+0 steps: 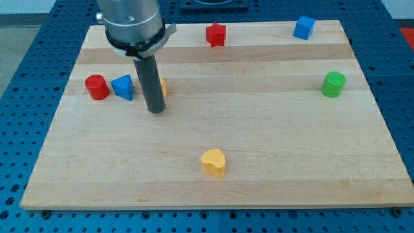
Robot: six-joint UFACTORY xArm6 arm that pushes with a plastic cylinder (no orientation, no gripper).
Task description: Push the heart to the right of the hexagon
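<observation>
Seven blocks lay on the wooden board [259, 129], which rested on a blue perforated table [19, 77]; none of them, nor the board, carried any writing or label that could be read, and nothing in view served as a container. Nearest the view's bottom sat the yellow heart [213, 162], alone, a little left of centre and well apart from everything else. Further up, at the view's left, a red cylinder [97, 87] stood just beside a blue triangular block [123, 87], the two close together or perhaps touching. Just right of that blue block came the dark rod [154, 81], and my tip [156, 110] rested on the board slightly below that row. A sliver of a yellow-orange block [162, 87] peeked out from behind the rod's right side; its shape could not be made out, so whether it was the hexagon could not be told. The rod had no fingers to open or close and held nothing, and my tip was well apart from the heart, up and to the view's left of it. At the view's right edge stood a green cylinder [334, 85]. Farthest off, along the view's top, were a red star-like block [216, 34] and a blue cube [304, 28].
</observation>
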